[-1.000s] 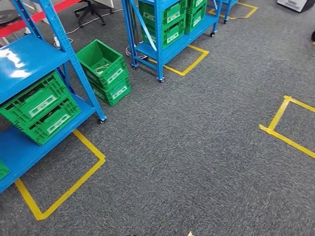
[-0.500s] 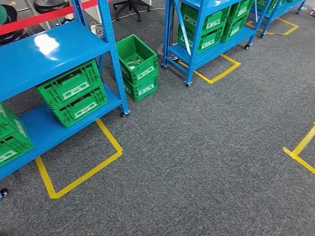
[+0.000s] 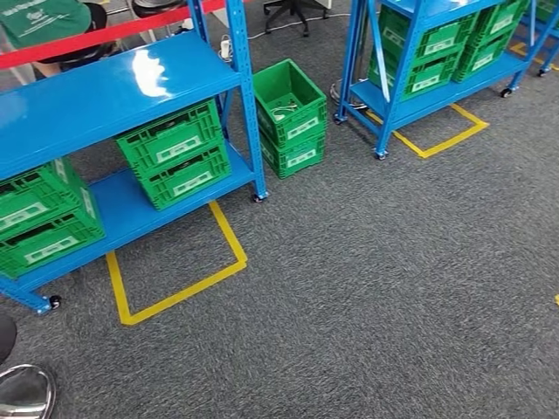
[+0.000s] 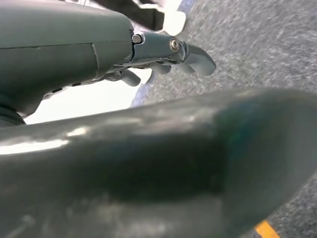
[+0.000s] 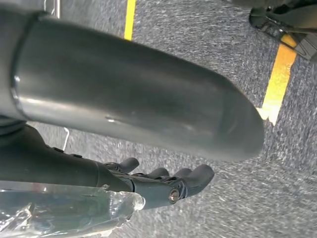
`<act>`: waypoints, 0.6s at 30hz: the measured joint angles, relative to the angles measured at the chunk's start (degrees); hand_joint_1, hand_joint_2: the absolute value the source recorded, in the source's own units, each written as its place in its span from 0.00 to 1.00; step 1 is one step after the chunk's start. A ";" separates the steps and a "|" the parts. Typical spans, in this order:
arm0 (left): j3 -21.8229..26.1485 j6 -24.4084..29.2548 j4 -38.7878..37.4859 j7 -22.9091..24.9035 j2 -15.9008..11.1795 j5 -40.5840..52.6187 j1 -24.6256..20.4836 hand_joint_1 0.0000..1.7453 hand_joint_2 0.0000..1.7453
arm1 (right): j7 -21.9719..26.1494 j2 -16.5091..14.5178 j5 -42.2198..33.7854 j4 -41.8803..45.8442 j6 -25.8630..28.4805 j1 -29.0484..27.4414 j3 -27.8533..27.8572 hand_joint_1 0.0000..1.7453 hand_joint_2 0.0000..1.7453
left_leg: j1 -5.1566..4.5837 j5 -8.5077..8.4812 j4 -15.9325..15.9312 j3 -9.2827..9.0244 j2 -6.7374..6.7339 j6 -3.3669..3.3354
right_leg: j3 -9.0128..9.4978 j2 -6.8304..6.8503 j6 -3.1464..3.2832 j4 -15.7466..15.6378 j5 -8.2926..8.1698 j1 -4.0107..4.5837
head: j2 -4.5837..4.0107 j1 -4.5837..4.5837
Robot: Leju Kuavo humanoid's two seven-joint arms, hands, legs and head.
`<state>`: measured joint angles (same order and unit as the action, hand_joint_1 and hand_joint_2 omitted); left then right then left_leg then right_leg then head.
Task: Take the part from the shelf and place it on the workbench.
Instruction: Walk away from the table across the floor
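I see the blue shelf [image 3: 119,87] with green crates [image 3: 175,153] ahead. My left hand [image 4: 164,49] hangs empty, fingers apart; my right hand [image 5: 164,186] is empty too.

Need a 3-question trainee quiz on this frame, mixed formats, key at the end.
1. True or false: the floor stack of green crates stands between the near blue shelf and the far blue shelf.
2. Multiple choice: the tape outline on the grey carpet in front of the near blue shelf is A) red, B) yellow, C) white.
3. Short answer: how many crates make up the floor stack?

Key: 1 true; 2 B; 3 two.
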<state>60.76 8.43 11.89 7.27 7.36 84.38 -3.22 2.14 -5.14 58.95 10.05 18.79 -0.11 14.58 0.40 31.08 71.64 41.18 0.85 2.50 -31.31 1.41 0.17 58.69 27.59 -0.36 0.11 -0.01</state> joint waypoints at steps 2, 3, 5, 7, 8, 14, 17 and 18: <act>0.01 -0.01 -0.01 0.03 -0.01 -0.02 0.13 0.00 0.00 | -0.01 -0.01 -0.04 0.00 -0.04 0.05 -0.01 0.00 0.00 | -0.04 -1.62 -0.94 -0.71 -0.32 -0.17 | 0.06 1.46 0.03 0.00 0.09 0.07 | 0.00 -0.02; 0.01 -0.01 -0.01 0.05 -0.03 -0.03 0.18 0.00 0.00 | -0.02 -0.03 -0.07 0.00 -0.11 0.12 -0.01 0.00 0.00 | -0.15 -3.46 -4.21 -2.57 -1.04 -0.41 | 0.17 2.12 -0.03 0.00 0.17 0.10 | 0.00 -0.02; 0.02 -0.01 0.00 0.07 -0.05 -0.03 0.01 0.00 0.00 | -0.07 -0.11 -0.11 0.00 -0.31 0.16 -0.02 0.00 0.00 | -0.62 -6.04 -11.42 -6.58 -4.00 -1.03 | 0.33 3.30 -0.42 0.09 0.49 0.43 | 0.00 -0.05; 0.02 0.00 0.00 0.07 -0.08 -0.03 -0.19 0.00 0.00 | -0.15 -0.16 -0.13 0.00 -0.51 0.18 -0.02 0.00 0.00 | -1.01 -6.43 -14.56 -8.15 -5.41 -1.55 | 0.60 4.48 -0.97 0.09 0.81 0.80 | 0.00 0.04; 0.02 0.01 0.00 0.07 -0.09 -0.04 -0.17 0.00 0.00 | -0.17 -0.17 -0.14 0.00 -0.56 0.23 -0.02 0.00 0.00 | -1.04 -6.41 -14.76 -8.07 -4.72 -1.76 | 0.80 5.11 -1.23 0.00 0.92 0.86 | 0.00 0.11; 0.13 0.01 0.00 0.01 -0.08 -0.05 -0.13 0.00 0.00 | -0.20 -0.17 -0.14 0.02 -0.62 0.24 -0.04 0.00 0.00 | -0.29 -6.93 -15.20 -7.98 -0.61 -3.08 | -4.19 -0.89 -2.77 11.91 7.54 0.39 | 0.00 0.69; 0.22 0.00 -0.01 -0.02 -0.06 -0.05 0.03 0.00 0.00 | -0.22 -0.17 -0.14 0.00 -0.67 -0.01 -0.04 0.00 0.00 | -0.20 -7.01 -15.15 -8.01 1.93 -3.06 | -5.91 -1.25 -2.86 14.53 6.77 0.26 | 0.00 0.74; 0.25 -0.01 -0.01 -0.02 -0.03 -0.05 0.11 0.00 0.00 | -0.22 -0.17 -0.13 0.00 -0.67 0.00 -0.04 0.00 0.00 | -0.10 -7.04 -15.10 -8.06 2.78 -2.93 | -4.63 -1.60 -2.89 11.42 4.66 0.13 | 0.00 0.74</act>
<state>61.01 8.42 11.88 7.26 7.33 84.32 -3.12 1.92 -5.31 58.82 10.05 18.12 -0.11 14.53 0.30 24.03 56.54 33.12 3.64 -0.42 -35.94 -0.19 -2.71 70.10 32.24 -0.23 0.11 0.73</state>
